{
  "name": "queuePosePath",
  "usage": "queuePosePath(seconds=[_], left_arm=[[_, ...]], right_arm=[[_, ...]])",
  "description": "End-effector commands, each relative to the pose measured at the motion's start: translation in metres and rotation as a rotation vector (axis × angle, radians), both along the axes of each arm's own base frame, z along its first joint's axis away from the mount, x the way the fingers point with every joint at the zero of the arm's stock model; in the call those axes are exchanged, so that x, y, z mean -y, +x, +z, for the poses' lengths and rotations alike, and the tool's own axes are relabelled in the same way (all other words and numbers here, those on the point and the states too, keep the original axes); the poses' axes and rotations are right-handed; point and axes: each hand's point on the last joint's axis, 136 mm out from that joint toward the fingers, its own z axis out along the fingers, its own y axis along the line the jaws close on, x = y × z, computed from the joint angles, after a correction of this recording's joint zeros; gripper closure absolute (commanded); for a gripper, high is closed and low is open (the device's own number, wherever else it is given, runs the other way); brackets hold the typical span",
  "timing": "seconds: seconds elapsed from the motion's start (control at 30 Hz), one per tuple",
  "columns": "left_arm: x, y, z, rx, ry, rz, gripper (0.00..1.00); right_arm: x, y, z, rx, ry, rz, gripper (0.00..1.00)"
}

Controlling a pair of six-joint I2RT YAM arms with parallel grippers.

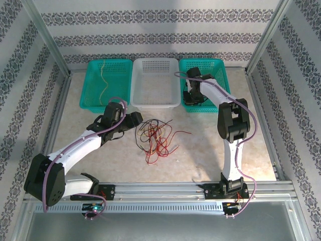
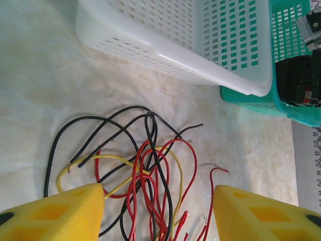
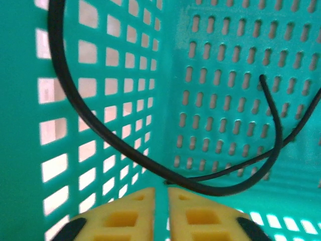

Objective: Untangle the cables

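Several cables (image 2: 145,170), red, yellow and black, lie knotted in a loose heap mid-table (image 2: 40,75), just in front of the white basket (image 2: 165,45). The left gripper (image 2: 158,193) hangs over the heap, fingers partly open, gripping nothing. I'd have it take one strand at the edge, say the yellow loop (image 2: 75,165), and draw it out slowly. The right gripper (image 3: 167,193) is down in the teal basket (image 3: 225,75), pads nearly together beside a black cable (image 3: 95,130); whether they pinch it I cannot tell.

Left end effector (image 2: 158,201) is partly open, well above the cables (image 2: 150,165).
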Motion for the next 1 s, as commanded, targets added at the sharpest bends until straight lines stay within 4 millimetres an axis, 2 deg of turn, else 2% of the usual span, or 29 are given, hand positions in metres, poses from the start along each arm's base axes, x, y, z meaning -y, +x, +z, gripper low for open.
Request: queuePosePath(seconds=[0.0,0.07,0.13,0.27,0.33,0.4,0.53,0.67,0.87,0.97], left_arm=[[0.003,0.0,0.007,0.001,0.001,-0.012,0.39],[0.007,-0.001,0.004,-0.006,0.007,-0.022,0.37],[0.014,-0.003,0.0,-0.016,0.016,-0.04,0.35],[0.031,-0.01,-0.011,-0.042,0.031,-0.086,0.32],[0.039,-0.014,-0.019,-0.061,0.04,-0.109,0.32],[0.048,-0.017,-0.025,-0.079,0.047,-0.134,0.33],[0.064,-0.023,-0.038,-0.111,0.073,-0.189,0.36],[0.072,-0.023,-0.049,-0.142,0.096,-0.207,0.43],[0.084,-0.025,-0.065,-0.174,0.157,-0.261,0.53],[0.085,-0.022,-0.065,-0.162,0.18,-0.266,0.67]], right_arm=[[0.002,0.0,0.021,0.051,-0.032,0.007,0.72],[0.003,0.006,0.034,0.082,-0.032,0.002,0.62],[0.004,0.013,0.052,0.127,-0.036,-0.01,0.55],[0.008,0.021,0.09,0.215,-0.043,-0.043,0.52],[0.011,0.021,0.11,0.258,-0.048,-0.066,0.43],[0.011,0.016,0.129,0.297,-0.057,-0.081,0.42],[0.006,-0.007,0.17,0.396,-0.07,-0.096,0.42],[-0.003,-0.039,0.2,0.483,-0.036,-0.114,0.42],[-0.017,-0.091,0.211,0.546,0.165,-0.161,0.44],[-0.018,-0.112,0.209,0.575,0.257,-0.198,0.44]])
